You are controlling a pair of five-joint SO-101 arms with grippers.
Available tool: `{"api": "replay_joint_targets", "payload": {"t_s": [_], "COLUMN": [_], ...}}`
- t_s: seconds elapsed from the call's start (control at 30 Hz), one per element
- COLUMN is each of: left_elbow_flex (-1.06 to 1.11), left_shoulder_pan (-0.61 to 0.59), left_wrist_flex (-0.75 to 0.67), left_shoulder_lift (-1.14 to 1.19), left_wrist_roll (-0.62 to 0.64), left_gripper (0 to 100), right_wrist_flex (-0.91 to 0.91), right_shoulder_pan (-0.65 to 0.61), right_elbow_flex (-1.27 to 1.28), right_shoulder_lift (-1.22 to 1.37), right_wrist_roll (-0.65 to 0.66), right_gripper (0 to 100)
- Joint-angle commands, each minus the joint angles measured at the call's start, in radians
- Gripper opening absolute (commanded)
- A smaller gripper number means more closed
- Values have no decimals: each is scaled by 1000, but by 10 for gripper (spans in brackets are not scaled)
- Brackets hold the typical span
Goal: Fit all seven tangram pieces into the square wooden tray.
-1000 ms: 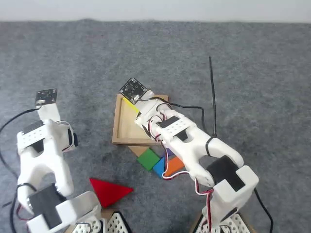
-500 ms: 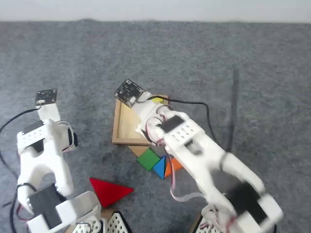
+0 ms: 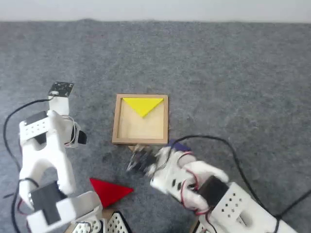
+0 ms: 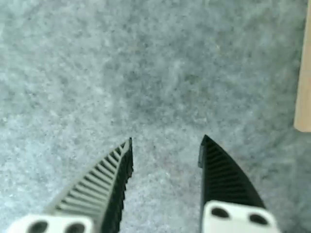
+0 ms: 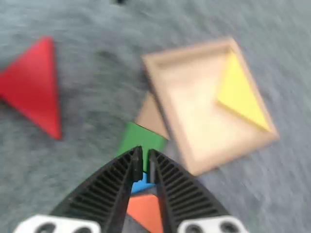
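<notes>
Square wooden tray (image 3: 118, 127): pale wood, raised rim, centre of high view. One yellow triangle (image 3: 142, 105) sits inside, along its top edge. Outside it, one red triangle (image 3: 109, 191) lies lower left. One green piece (image 5: 138, 138), one blue piece (image 5: 142, 187), one orange piece (image 5: 145, 211) and one tan piece (image 5: 148, 116) are clustered beside the tray. Left claw (image 4: 165, 155) released over grey surface (image 4: 146, 73). Right claw (image 5: 144, 158) clenched, empty.

Light: bright, soft, even, from overhead. Shadows: faint, short, beside tray (image 3: 116, 120) and red triangle (image 3: 109, 190) on worktop (image 3: 233, 73).

The left gripper (image 4: 167, 141) is hovering, jaws parted, over grey carpet (image 4: 146, 63) beside the wooden tray (image 4: 303, 87) edge.
</notes>
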Motion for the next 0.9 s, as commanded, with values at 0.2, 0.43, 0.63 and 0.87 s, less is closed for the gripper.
{"api": "replay_joint_targets", "payload": {"t_s": [0.2, 0.43, 0.63, 0.87], "left_elbow_flex": [-240, -217, -217, -245], "left_shoulder_pan": [-74, -101, -170, -265], "left_wrist_flex": [11, -23, -20, -72], "left_shoulder_lift": [226, 213, 212, 212], "left_wrist_roll": [206, 221, 253, 281], "left_gripper": [225, 224, 224, 224], "right_wrist_flex": [-131, -280, -302, -294], "right_shoulder_pan": [-367, -383, -380, -392], "right_elbow_flex": [-94, -95, -92, -86], "right_shoulder_lift": [452, 590, 585, 576], "right_wrist_roll": [120, 137, 160, 164], "right_gripper": [138, 134, 135, 134]}}
